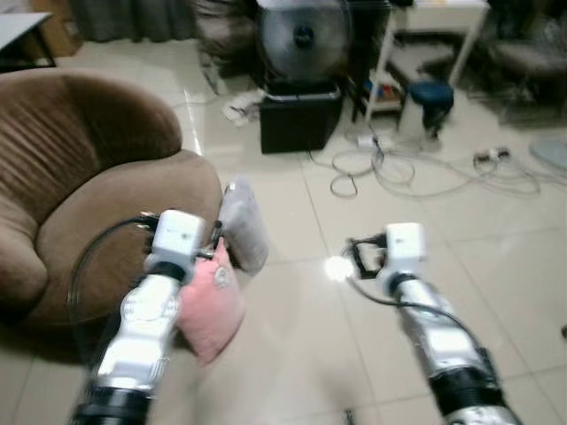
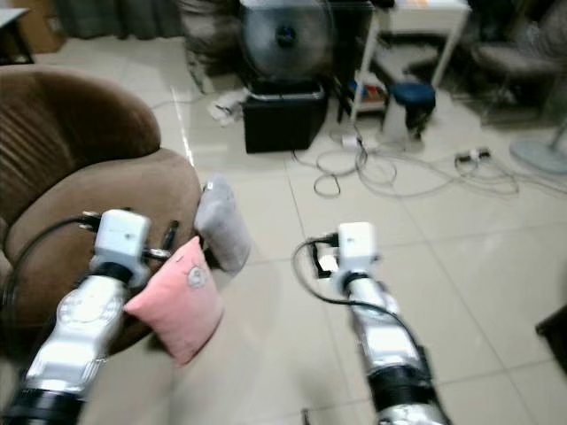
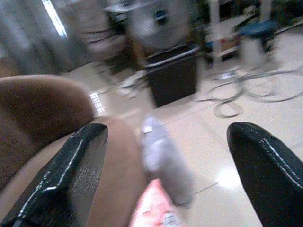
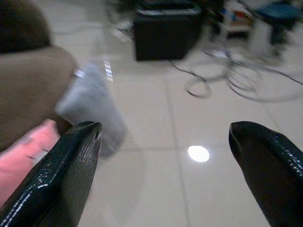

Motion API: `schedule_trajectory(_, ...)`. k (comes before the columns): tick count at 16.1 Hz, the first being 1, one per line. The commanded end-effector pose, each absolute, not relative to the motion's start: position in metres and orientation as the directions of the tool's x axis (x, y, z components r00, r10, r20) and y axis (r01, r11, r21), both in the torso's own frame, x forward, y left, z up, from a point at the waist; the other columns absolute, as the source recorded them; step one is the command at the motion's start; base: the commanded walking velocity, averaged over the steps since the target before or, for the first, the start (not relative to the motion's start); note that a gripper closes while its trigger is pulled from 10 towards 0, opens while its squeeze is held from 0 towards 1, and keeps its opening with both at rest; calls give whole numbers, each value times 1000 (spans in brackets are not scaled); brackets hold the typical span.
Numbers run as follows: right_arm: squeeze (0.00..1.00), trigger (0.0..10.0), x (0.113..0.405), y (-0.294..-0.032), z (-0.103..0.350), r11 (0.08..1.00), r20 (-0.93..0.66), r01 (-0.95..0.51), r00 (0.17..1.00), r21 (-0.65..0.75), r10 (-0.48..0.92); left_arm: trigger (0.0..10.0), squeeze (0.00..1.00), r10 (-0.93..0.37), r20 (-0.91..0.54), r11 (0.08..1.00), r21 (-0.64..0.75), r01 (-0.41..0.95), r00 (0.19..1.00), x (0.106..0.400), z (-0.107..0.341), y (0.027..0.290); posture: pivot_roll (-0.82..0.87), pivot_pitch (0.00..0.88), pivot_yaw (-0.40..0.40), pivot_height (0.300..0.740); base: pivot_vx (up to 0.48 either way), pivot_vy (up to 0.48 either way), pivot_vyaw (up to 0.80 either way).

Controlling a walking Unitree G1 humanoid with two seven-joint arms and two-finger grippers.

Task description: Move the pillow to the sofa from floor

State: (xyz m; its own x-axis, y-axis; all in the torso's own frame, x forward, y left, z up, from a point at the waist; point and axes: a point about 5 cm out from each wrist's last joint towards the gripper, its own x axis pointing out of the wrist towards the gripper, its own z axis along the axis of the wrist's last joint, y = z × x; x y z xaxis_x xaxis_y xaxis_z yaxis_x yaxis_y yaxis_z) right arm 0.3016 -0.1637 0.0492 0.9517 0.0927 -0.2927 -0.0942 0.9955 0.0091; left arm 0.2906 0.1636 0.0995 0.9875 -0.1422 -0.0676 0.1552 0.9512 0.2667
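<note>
Pink pillow (image 2: 177,301) stands on the tiled floor (image 2: 461,266), leaning against the front of the brown sofa (image 2: 80,204) — just below and in front of the left pincer (image 3: 161,165), whose fingers are spread wide, nothing gripped. A grey pillow (image 2: 221,226) leans on the sofa just beyond, long axis near upright. The pink pillow sits corner-down, diamond-wise. Right pincer (image 4: 163,156) — released, hovering over floor right of the sofa.

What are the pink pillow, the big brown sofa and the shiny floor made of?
The pink pillow looks like soft cloth over stuffing: it sags and bulges. The brown sofa seems covered in a matte, ribbed fabric, maybe corduroy or velvet. The floor looks like glossy tile: grout lines and a bright lamp reflection show.
</note>
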Motion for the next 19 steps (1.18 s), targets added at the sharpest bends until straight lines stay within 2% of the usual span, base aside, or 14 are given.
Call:
schedule_trajectory(1, 0, 10000, 305, -160, 54, 995, -271, -97, 957, 28, 101, 10000, 0, -126, -71, 948, 286, 141, 989, 292, 101, 170, 33, 0, 9, 740, 0, 431, 0)
schedule_trajectory(16, 0, 10000, 304, -160, 54, 995, -272, -98, 957, 33, 103, 10000, 0, -124, -76, 949, 283, 140, 989, 291, 100, 171, 33, 0, 8, 740, 0, 431, -27)
schedule_trajectory(19, 0, 10000, 304, -159, 54, 995, -272, -99, 957, 33, 104, 10000, 0, -124, -77, 949, 283, 141, 989, 291, 100, 171, 33, 0, 8, 740, 0, 428, -725)
